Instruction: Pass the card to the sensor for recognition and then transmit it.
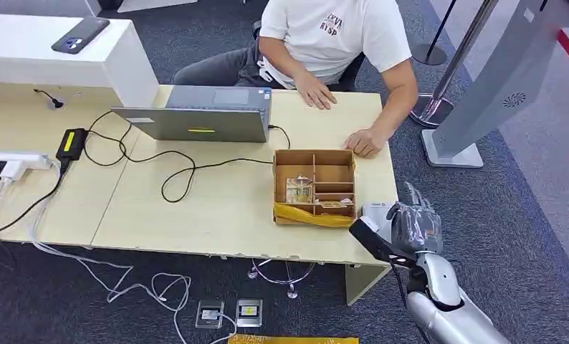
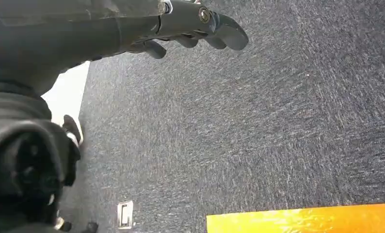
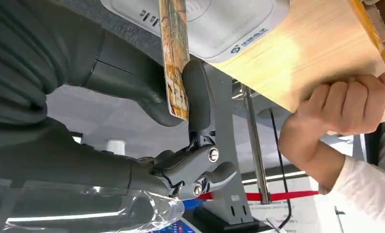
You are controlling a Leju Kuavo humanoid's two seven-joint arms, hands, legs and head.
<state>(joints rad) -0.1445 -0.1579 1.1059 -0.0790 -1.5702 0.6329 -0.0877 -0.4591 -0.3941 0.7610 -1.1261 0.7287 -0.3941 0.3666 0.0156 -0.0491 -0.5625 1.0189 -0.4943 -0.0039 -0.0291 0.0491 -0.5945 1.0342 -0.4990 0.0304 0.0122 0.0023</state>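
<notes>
At the table's near right corner the right hand [image 1: 410,222] pinches the card [image 3: 175,63] between thumb and fingers, its face held against or just over the white sensor [image 3: 219,24] that lies on the table [image 1: 217,208]; whether card and sensor touch is hard to tell. The recognition step looks to be in hand. Next, I judge, the card must be lifted away and carried toward the person's hand [image 1: 364,142] resting on the table's far edge, which calls for a steady pinch so it does not slip. The left hand [image 2: 200,29] hangs over the carpet with fingers loosely curled, holding nothing. Just beside the sensor sits a cardboard tray [image 1: 314,155] with dividers: a few cards lie in its near compartments, the far ones look bare, and yellow tape edges its front.
</notes>
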